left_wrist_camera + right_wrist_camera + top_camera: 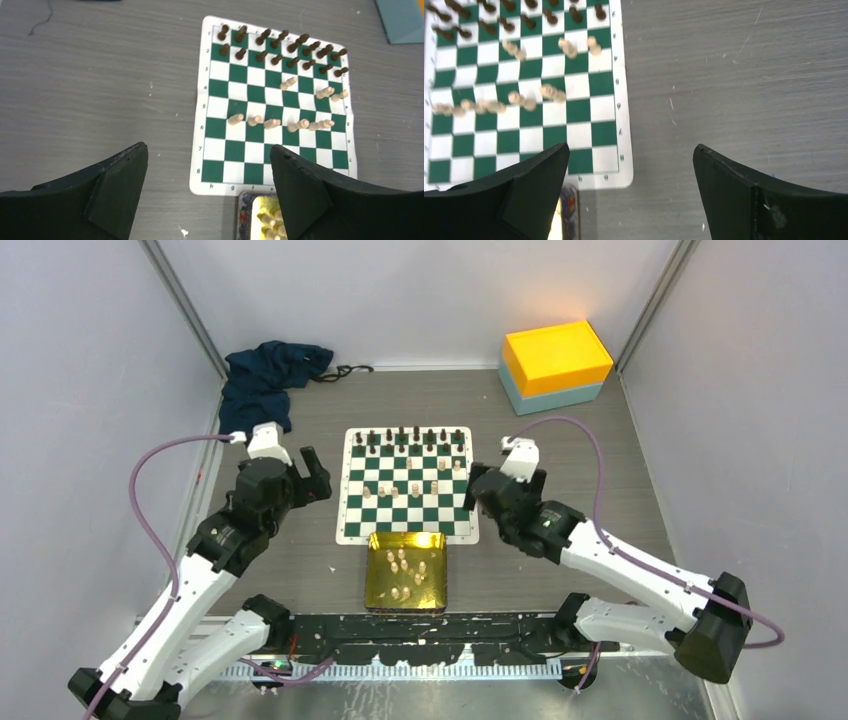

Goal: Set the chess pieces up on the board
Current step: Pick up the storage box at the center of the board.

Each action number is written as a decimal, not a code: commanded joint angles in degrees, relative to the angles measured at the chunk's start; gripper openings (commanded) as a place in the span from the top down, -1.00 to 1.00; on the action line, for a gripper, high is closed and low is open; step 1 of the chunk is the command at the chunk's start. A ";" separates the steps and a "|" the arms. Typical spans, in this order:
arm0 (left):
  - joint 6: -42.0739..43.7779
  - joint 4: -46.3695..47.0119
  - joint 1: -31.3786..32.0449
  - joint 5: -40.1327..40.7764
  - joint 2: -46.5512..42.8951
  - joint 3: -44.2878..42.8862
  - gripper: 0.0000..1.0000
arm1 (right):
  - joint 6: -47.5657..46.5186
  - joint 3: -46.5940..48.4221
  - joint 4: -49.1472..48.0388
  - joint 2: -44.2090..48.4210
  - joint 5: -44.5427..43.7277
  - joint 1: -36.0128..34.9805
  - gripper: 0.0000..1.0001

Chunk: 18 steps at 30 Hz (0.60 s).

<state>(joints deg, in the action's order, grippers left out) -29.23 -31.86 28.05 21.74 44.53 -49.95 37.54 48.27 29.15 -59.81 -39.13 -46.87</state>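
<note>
Flanking the board (408, 512), left fingers (120, 185) and right fingers (734, 195) spread apart, holding nothing.

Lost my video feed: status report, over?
Left claw and right claw open, empty. Cream pieces partly on board, rest in gold tray. Nothing blocking.

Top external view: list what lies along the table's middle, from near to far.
Shiny gold rectangular tray → bare near rows of the green-and-white chessboard mat → small cream chess pieces standing on it → small black chess pieces at its far edge.
</note>
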 commanded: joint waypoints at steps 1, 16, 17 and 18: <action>-2.35 -5.85 0.52 3.17 -3.06 0.34 -0.86 | 7.31 1.95 10.08 -1.82 -16.52 -12.58 -0.99; -4.03 -7.23 0.60 0.80 -5.25 2.80 -0.98 | 19.87 -2.60 5.31 -11.04 -9.15 -33.02 -0.69; -4.09 -7.08 0.62 0.65 -5.17 2.84 -0.97 | 19.70 -2.93 4.47 -11.18 -8.64 -33.02 -0.68; -4.27 -6.92 0.60 0.49 -5.12 2.84 -0.97 | 19.87 -3.13 3.98 -11.51 -8.40 -33.02 -0.68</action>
<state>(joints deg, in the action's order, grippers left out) -32.64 -40.01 28.45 22.92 40.07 -47.11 55.57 46.06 39.42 -70.83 -48.82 -79.46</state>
